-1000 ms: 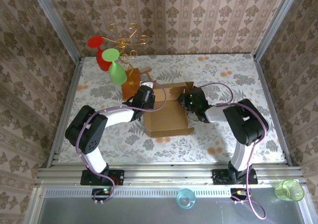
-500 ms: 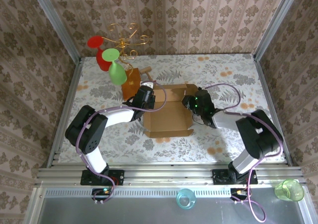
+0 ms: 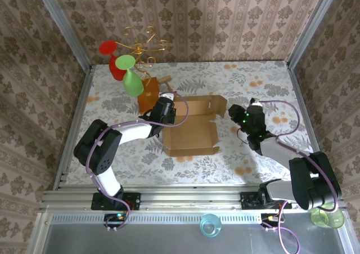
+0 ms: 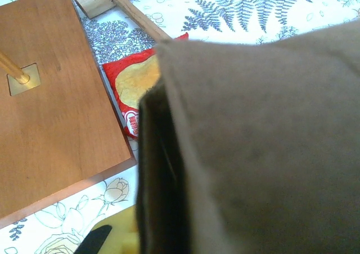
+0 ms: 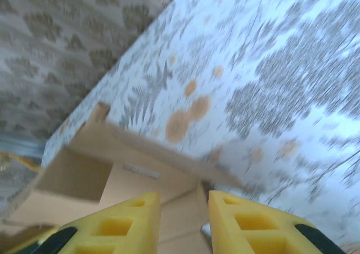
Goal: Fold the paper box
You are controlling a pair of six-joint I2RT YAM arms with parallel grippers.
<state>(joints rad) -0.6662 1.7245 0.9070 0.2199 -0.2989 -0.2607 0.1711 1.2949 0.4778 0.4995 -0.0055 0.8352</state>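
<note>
Left gripper (image 3: 169, 112) clamps shut on the box (image 3: 190, 134) at its 9 o'clock side mid-table, right gripper (image 5: 184, 203) moves part-open and empty near its 3 o'clock side, so best keep left pinned and bring right in low to fold that side up squarely.

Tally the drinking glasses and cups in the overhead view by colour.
Red: 1, the red stemmed glass at the far left.
Green: 2, the green stemmed glass beside it and the green cup at the near right.
Blue: 1, the blue cup at the near edge.
Total: 4
</note>
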